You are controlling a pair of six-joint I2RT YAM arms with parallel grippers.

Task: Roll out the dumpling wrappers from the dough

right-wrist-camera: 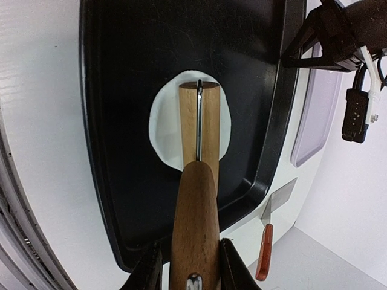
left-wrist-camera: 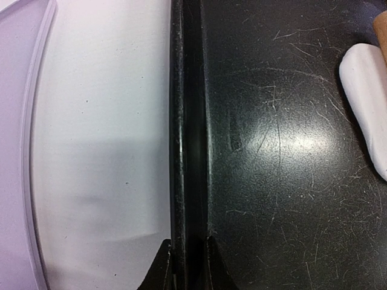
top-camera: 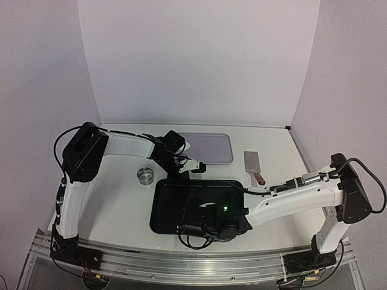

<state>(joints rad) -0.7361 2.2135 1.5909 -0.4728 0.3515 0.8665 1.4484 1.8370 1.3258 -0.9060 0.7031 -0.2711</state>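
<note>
A flattened, roughly oval patch of white dough lies in the middle of the black tray. The wooden rolling pin rests its roller on that dough. My right gripper is shut on the pin's handle, low over the tray's near part. My left gripper is shut on the black tray's far rim, one finger on each side. The dough's edge shows at the right of the left wrist view. No dumpling wrappers show clearly; a pale patch behind my left arm is too hidden to name.
A lavender tray lies at the back, just beyond the black tray. A metal scraper with a red handle lies to the black tray's right. A small round metal cutter stands to its left.
</note>
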